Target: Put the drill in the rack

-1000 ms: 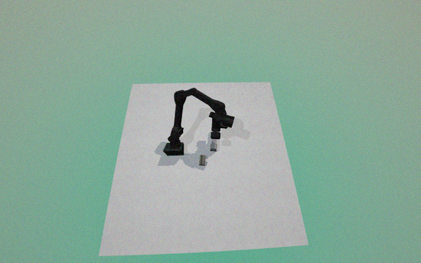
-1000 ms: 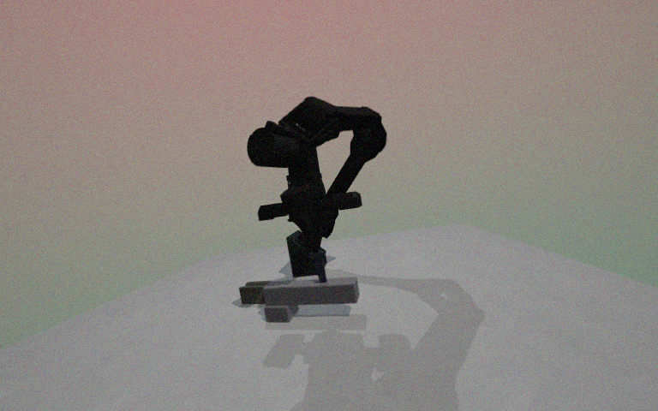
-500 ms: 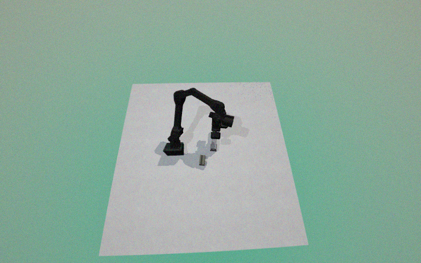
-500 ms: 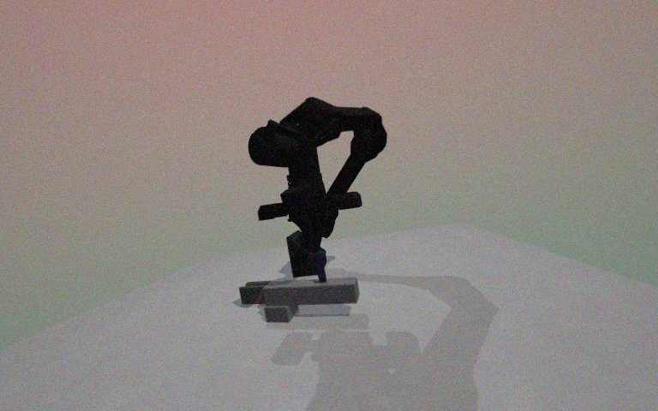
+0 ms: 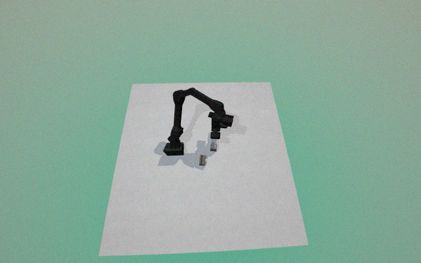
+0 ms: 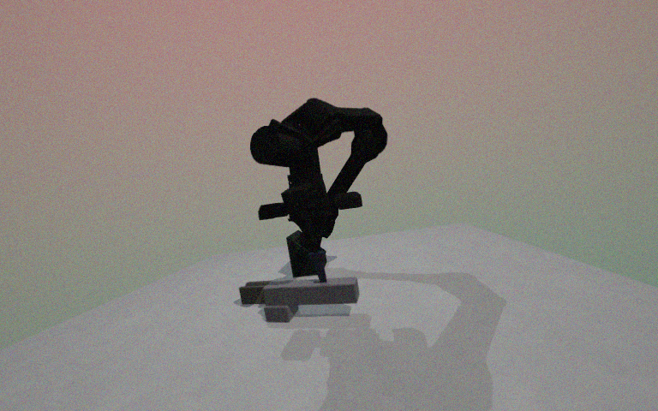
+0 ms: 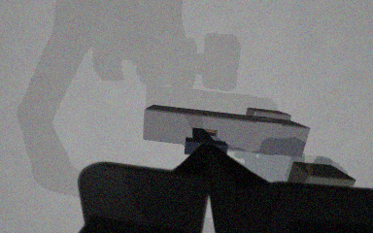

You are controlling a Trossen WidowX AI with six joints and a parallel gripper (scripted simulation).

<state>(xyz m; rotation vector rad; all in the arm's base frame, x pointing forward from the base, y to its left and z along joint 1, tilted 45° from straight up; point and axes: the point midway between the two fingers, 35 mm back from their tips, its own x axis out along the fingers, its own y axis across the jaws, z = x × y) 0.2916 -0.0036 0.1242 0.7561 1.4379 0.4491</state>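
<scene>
And here, at the middle of the action, a dark blue piece [image 6: 317, 259] [image 7: 192, 146] is seen standing upright at the long grey block [image 6: 310, 294] [image 7: 165, 126] [image 5: 213, 146]; whether it is the drill or the key cannot be told, so the drill can be placed no more exactly than somewhere at this block, if it is the piece seen. A small orange patch [image 7: 212, 132] is picked out in the wrist view, right beside the dark blue piece.

Just above, the gripper [image 5: 215, 135] [image 6: 326, 236] [image 7: 206, 149] is pointed down, its fingers closed with nothing held between them! The dark blue piece is partly covered by the fingertips in the wrist view, and whether it is touched cannot be told.

Out to the sides now: in the exterior view, 1 small block [image 6: 277, 313] [image 7: 268, 115] is set near, below the left end of the long block, and 1 darker block [image 6: 250, 294] [image 7: 318, 174] [image 5: 202, 160] is placed to the left. Which part is the rack cannot be made out.

Farther out, the black arm [image 5: 177, 114] [image 6: 346, 174] is bent high over the pale desk [image 5: 198, 210] [image 6: 145, 354] [image 7: 340, 73], its base [image 5: 174, 149] [image 6: 296, 261] set at the left in the top view, and broad shadows are cast across the surface.
</scene>
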